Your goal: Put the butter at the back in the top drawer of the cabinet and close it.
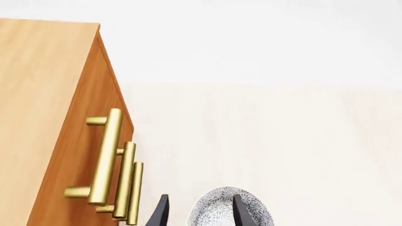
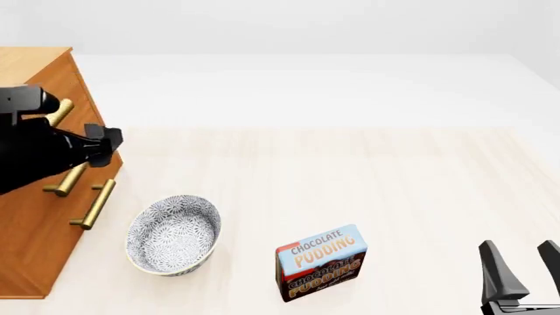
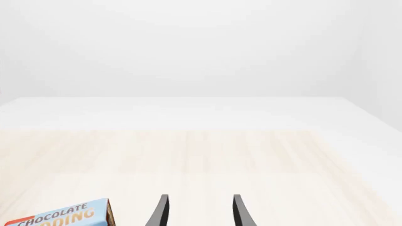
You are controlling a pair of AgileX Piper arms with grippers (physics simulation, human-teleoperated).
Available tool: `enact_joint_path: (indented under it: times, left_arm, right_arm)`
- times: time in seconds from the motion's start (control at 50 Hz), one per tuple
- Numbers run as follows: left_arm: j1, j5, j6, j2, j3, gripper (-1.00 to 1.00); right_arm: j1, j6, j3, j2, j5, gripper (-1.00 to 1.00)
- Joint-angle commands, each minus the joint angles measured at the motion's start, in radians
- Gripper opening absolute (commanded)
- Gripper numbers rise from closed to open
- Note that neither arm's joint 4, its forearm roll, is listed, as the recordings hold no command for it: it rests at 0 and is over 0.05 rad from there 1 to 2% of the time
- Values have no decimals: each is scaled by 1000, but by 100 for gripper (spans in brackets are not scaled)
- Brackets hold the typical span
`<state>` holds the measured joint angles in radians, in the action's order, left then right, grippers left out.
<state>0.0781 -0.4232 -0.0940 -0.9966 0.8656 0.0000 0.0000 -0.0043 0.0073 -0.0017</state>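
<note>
The cabinet (image 2: 35, 197) is standing at the nine o'clock edge of the front view, its drawer fronts facing toward three o'clock across the pale tabletop (image 2: 368, 177). All three drawers are sitting flush, so the top drawer (image 1: 103, 101) is showing as shut, with its brass handle (image 1: 103, 157) lining up above the two lower handles in the left wrist view. The butter is not showing in any view, so its place cannot be told.

The left arm (image 2: 39, 147) is hanging in front of the upper part of the cabinet, covering part of the drawer fronts in the front view. The left end effector (image 1: 197, 212) is holding its fingers spread, pinching nothing, and pointing down toward the patterned bowl (image 2: 172, 234), which is sitting just beside the cabinet at about seven o'clock in the front view.

A chocolate pudding box (image 2: 320, 261) is standing upright at six o'clock, near the bowl and apart from it. The right end effector (image 2: 525, 269) is waiting at five o'clock, well apart from the box, its fingers spread and gripping nothing; in its own wrist view only bare tabletop is lying between them.
</note>
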Motion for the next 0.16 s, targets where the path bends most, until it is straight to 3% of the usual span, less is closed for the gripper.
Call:
enact_joint_path:
  times: [0.02, 0.1, 0.16]
  left_arm:
    - [69, 48, -18, 226, -160, 100]
    - [113, 94, -31, 276, -239, 100]
    - [88, 122, 40, 367, -314, 100]
  right_arm:
    - [0, 0, 0, 0, 0, 100]
    - [0, 0, 0, 0, 0, 100]
    - [0, 0, 0, 0, 0, 100]
